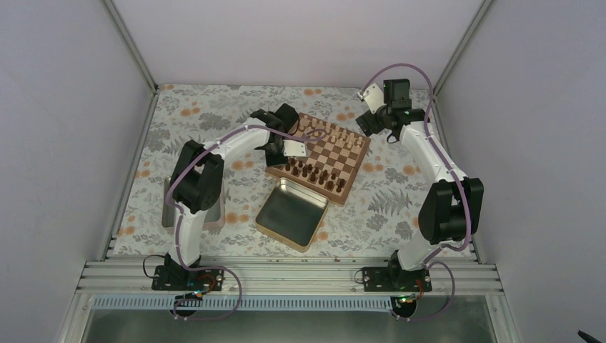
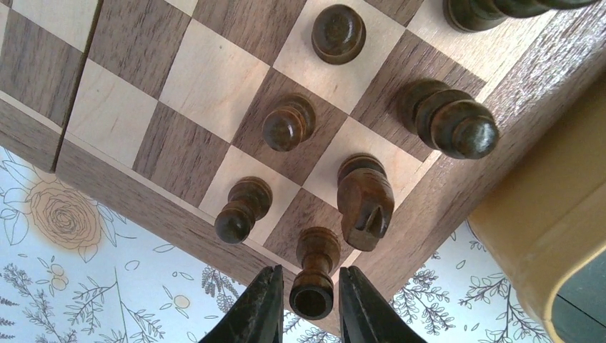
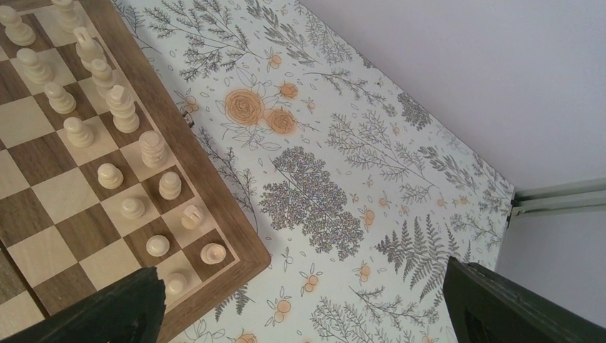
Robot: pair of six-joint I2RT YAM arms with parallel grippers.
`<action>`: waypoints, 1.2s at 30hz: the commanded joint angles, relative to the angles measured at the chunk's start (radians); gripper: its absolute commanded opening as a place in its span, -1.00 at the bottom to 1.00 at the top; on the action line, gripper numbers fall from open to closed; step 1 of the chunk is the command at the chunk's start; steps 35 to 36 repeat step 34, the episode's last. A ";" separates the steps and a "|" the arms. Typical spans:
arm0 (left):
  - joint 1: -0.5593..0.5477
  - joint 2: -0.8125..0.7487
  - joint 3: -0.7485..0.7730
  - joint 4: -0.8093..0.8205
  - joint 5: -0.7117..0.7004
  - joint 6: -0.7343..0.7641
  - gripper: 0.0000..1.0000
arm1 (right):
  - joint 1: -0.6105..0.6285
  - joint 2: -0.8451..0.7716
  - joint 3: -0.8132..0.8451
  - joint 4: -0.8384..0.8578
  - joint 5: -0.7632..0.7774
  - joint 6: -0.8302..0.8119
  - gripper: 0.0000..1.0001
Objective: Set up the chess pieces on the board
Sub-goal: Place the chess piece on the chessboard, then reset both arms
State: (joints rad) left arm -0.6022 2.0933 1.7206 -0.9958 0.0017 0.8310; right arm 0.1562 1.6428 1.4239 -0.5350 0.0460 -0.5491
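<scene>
The board point(image 1: 336, 153) lies tilted at mid-table. Dark chess pieces point(image 1: 316, 173) stand in two rows along its near edge, and pale ones point(image 1: 336, 133) along the far edge. My left gripper point(image 1: 279, 158) hangs over the board's near-left corner. In the left wrist view its jaws point(image 2: 309, 300) straddle the top of a dark rook point(image 2: 314, 257) standing on the corner square, with a thin gap on each side. A dark knight point(image 2: 364, 204), a pawn point(image 2: 239, 211) and a bishop point(image 2: 454, 125) stand beside it. My right gripper point(image 3: 304, 314) is wide open and empty above the cloth, off the board's pale-piece corner point(image 3: 243, 250).
An open metal tin point(image 1: 286, 239) lies against the board's near edge; its yellow wall point(image 2: 550, 214) is close to the right of the left gripper. A second tin point(image 1: 216, 218) lies under the left arm. Flowered cloth point(image 3: 321, 179) covers the table, with walls all round.
</scene>
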 commanded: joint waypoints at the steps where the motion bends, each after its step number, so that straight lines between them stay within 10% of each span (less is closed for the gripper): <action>1: -0.004 0.003 0.028 -0.011 -0.020 0.012 -0.57 | 0.008 -0.016 -0.011 0.002 -0.009 -0.006 1.00; 11: 0.011 -0.211 0.030 -0.066 -0.120 -0.019 -0.39 | 0.007 -0.026 -0.009 0.009 0.003 -0.004 1.00; 15: 0.081 -0.363 0.022 0.007 -0.146 -0.035 0.92 | 0.003 -0.048 -0.012 0.041 0.022 0.011 1.00; 16: 0.109 -0.401 0.007 0.048 -0.158 -0.037 0.99 | 0.003 -0.053 -0.013 0.057 0.031 0.015 1.00; 25: 0.525 -0.631 -0.226 0.574 0.176 -0.382 1.00 | -0.004 -0.101 -0.027 0.113 0.054 0.029 1.00; 36: 0.559 -0.646 -0.284 0.645 0.183 -0.427 1.00 | -0.008 -0.103 -0.037 0.120 0.057 0.024 1.00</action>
